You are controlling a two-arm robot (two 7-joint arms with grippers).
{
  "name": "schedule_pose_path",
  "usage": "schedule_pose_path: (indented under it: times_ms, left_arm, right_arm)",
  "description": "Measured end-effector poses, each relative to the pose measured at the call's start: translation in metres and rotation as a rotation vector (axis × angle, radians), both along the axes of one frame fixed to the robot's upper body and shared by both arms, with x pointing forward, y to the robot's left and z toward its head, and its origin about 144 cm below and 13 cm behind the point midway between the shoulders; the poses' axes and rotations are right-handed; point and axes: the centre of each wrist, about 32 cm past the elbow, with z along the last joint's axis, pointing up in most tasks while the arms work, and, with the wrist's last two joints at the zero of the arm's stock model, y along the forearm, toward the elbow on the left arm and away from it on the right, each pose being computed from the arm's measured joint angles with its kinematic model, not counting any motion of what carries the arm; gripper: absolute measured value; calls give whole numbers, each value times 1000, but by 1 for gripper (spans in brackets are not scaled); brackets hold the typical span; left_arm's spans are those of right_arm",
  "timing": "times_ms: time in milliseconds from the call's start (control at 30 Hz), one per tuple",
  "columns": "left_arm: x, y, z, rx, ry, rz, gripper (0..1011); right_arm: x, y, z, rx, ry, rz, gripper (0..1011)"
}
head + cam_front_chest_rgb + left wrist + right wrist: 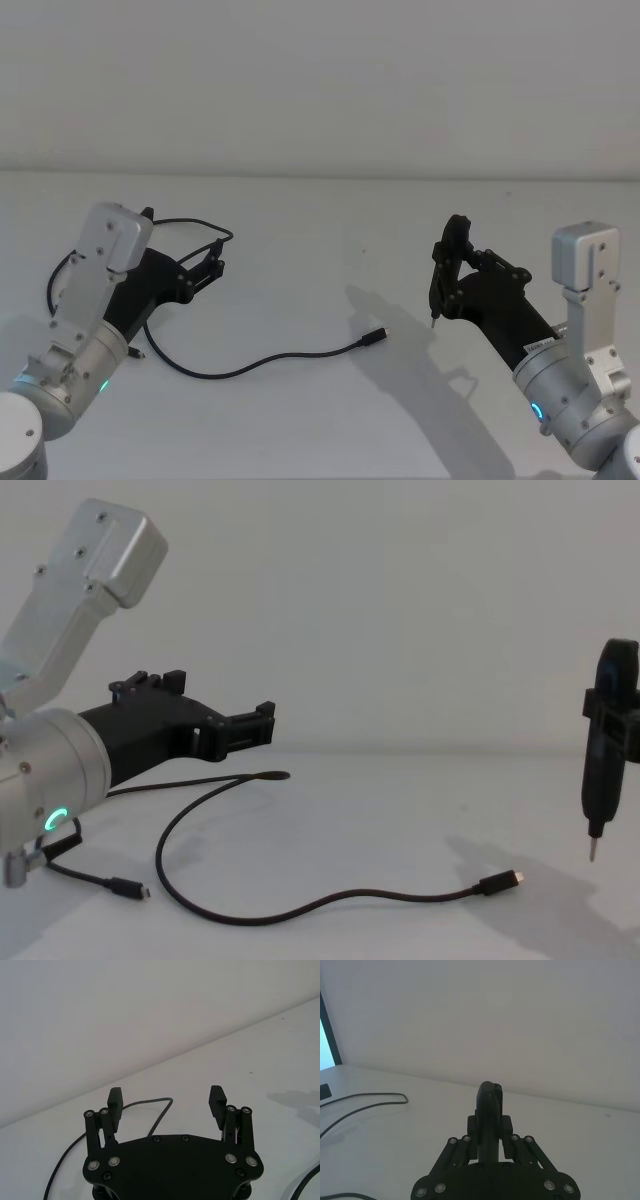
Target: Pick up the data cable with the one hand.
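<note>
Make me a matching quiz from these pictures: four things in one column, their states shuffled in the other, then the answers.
Things:
1. left gripper
2. right gripper
3. data cable
4. pointed tool

States:
A. held upright, tip pointing down
B. open, holding nothing
C. lying loose on the table
D. shut around a dark tool

Pairs: 1-B, 2-D, 3-C, 4-A

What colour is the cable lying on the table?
The data cable is black, with a metallic plug tip; the chest view shows it best.
</note>
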Motion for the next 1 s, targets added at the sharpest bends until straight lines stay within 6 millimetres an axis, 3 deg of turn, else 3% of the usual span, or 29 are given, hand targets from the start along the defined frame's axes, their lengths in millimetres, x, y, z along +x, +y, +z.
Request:
schedule_pose_path:
  times_ms: [633, 1000]
  left_arm:
    - [0, -1, 12, 23, 51, -99, 1000]
    - [5, 20, 31, 86, 148, -248, 1000]
  right_arm:
    - [0, 0, 0, 0, 0, 0, 274]
    - [0, 0, 0, 0, 0, 0, 274]
